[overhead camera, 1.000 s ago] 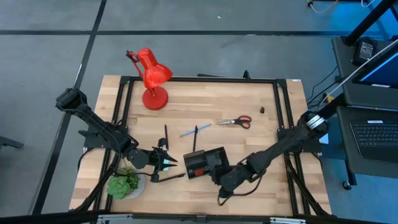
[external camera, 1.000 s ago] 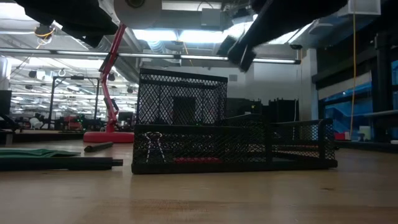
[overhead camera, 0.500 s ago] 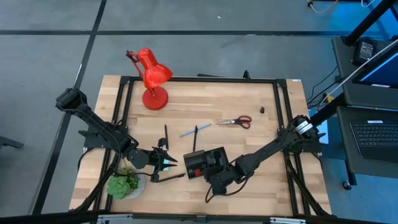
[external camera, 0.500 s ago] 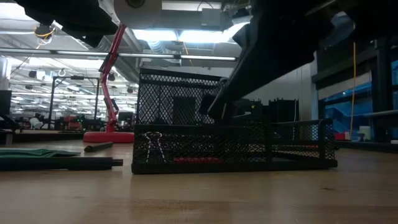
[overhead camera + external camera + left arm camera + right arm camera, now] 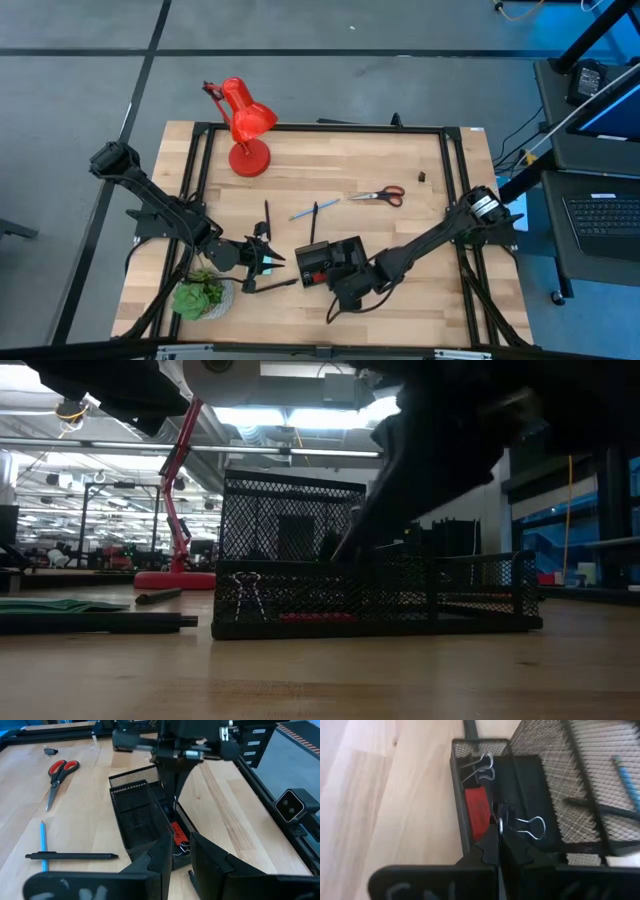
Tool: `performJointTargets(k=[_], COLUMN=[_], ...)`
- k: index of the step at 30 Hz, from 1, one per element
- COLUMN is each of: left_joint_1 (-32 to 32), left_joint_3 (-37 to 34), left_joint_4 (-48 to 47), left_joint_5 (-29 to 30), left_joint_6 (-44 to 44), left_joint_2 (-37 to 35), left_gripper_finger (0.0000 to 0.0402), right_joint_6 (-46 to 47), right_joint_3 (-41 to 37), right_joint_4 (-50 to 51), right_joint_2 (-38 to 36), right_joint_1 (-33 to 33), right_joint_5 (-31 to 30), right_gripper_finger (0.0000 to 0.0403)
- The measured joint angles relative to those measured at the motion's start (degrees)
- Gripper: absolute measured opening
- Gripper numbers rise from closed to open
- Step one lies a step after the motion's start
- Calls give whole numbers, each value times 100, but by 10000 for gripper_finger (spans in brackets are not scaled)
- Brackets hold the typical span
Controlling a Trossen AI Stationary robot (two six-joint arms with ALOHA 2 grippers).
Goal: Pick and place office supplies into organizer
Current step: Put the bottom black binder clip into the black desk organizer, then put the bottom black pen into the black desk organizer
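Since one second ago, right tool point(image 5: 499, 840) has descended over organizer point(image 5: 332, 262). Its closed fingers grip a binder clip point(image 5: 502, 817) above the low compartment holding a red piece point(image 5: 477, 812).

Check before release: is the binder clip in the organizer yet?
Not yet. The shut right gripper holds the binder clip above the organizer.

Scissors point(image 5: 378, 196) behind organizer point(image 5: 330, 262) (apart)
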State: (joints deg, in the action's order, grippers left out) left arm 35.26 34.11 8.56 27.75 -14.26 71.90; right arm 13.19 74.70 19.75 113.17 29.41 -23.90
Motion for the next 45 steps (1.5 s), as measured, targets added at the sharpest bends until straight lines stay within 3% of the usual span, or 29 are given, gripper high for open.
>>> performJointTargets(k=[40, 45], left_joint_1=[-1, -1], left_joint_3=[0, 0], left_joint_4=[17, 17], left_joint_5=[0, 0], left_joint_6=[0, 0], left_joint_2=[0, 0], left_gripper_finger=[65, 65], right_joint_6=[-152, -164], right_joint_3=[0, 0], right_joint_4=[-5, -2], right_joint_2=[78, 71], right_joint_1=[0, 0], right_joint_5=[17, 20], right_gripper_finger=[35, 60])
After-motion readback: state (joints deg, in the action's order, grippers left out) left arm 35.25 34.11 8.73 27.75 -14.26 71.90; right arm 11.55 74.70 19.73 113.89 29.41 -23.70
